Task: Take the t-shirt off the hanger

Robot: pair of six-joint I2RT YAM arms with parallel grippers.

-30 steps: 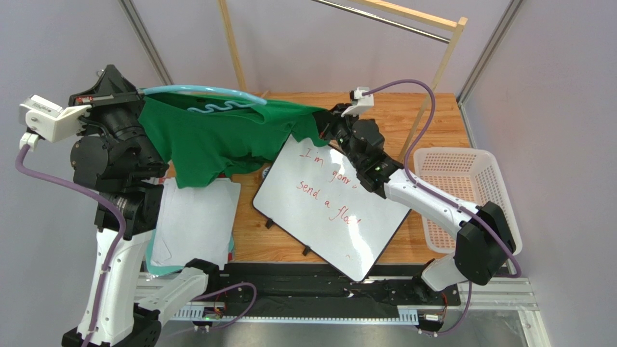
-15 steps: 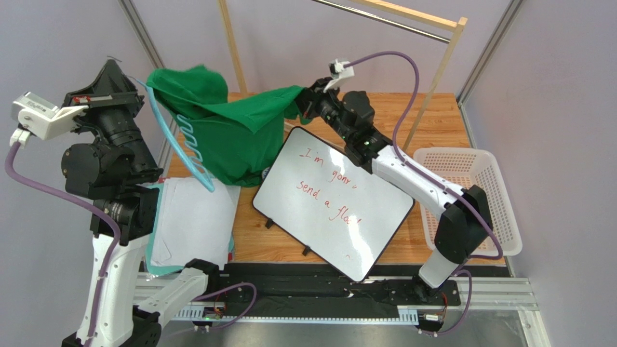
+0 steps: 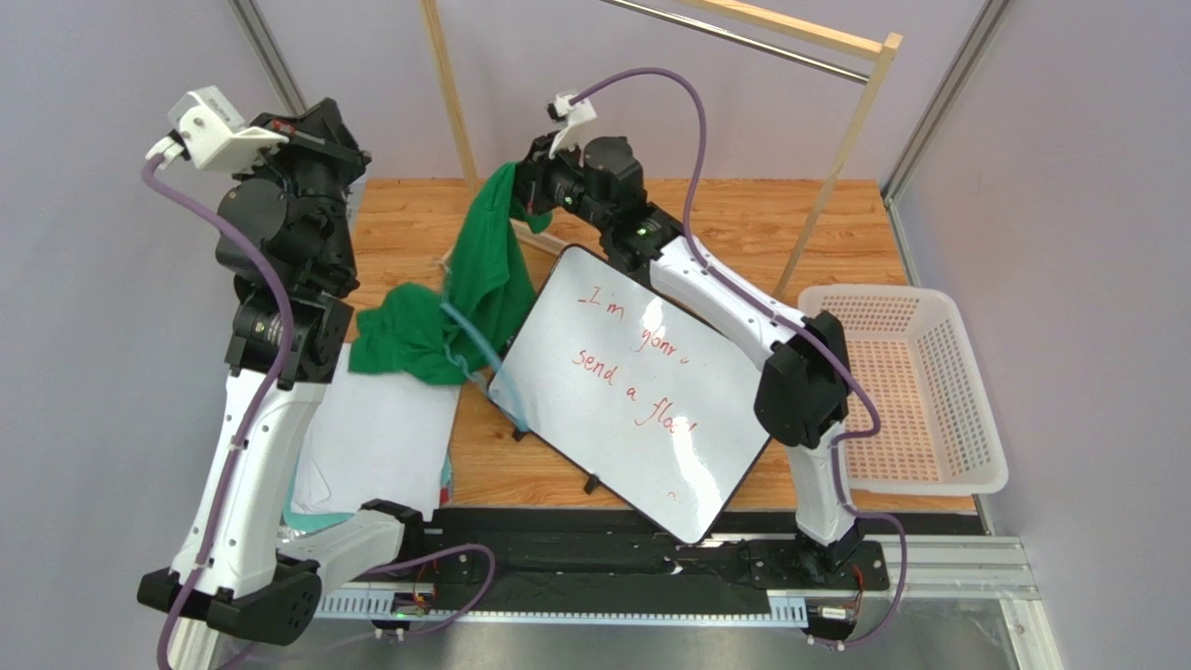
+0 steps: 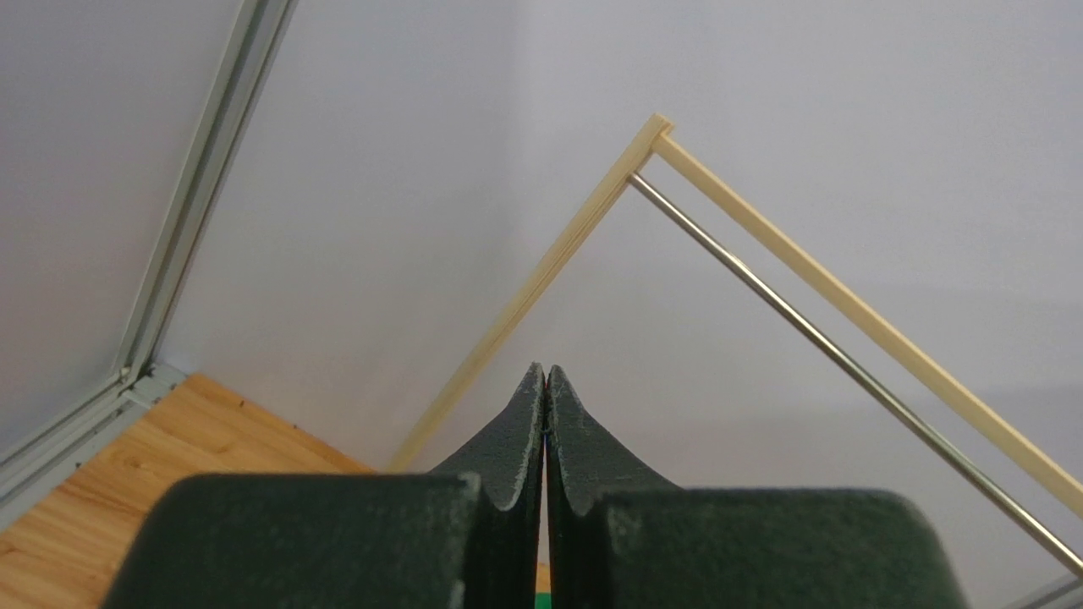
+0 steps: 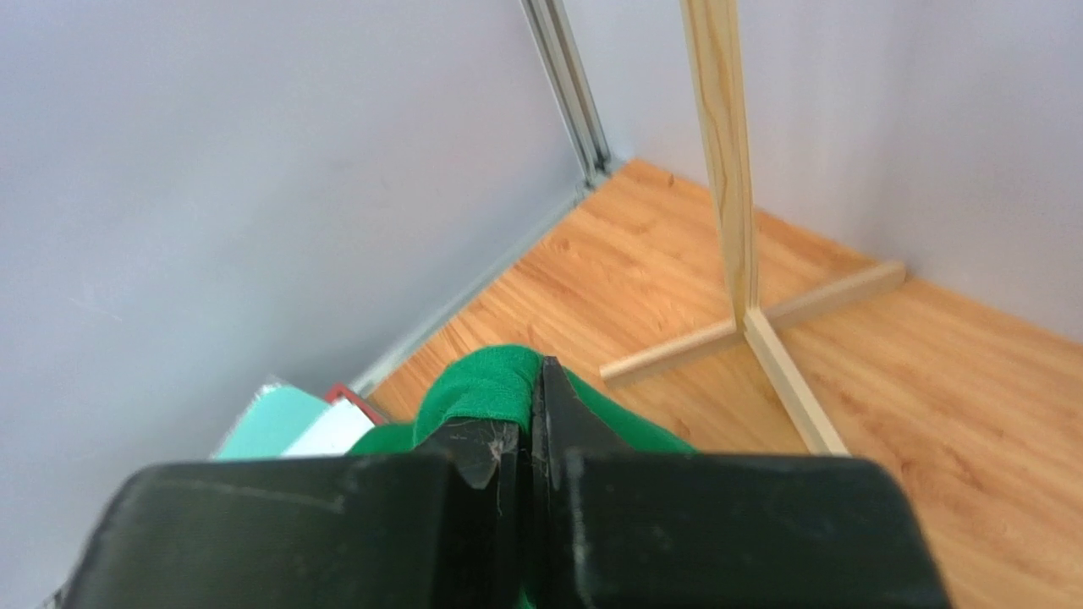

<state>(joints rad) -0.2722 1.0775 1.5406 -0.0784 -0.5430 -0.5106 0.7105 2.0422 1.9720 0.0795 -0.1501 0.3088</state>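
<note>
Two flat things lie nearest: white paper sheets [image 3: 371, 433] on the left and a tilted whiteboard [image 3: 643, 405] in the middle. Just beyond them the t-shirt [image 3: 489, 272] bunches in a heap on the worktop [image 3: 755, 224]. The hanger [image 3: 489, 370] shows as a blue arc at the whiteboard's left edge, partly bare, its far end lost under the cloth. From that heap the fabric rises in a band to the right hand [image 5: 534, 412], which pinches a fold between its fingers, probably lifting so the cloth slides off the frame by its own weight. Farther left, the left hand [image 4: 545, 374] is raised, fingers pressed together on nothing, aimed toward the wooden rack [image 3: 839, 154] behind.
</note>
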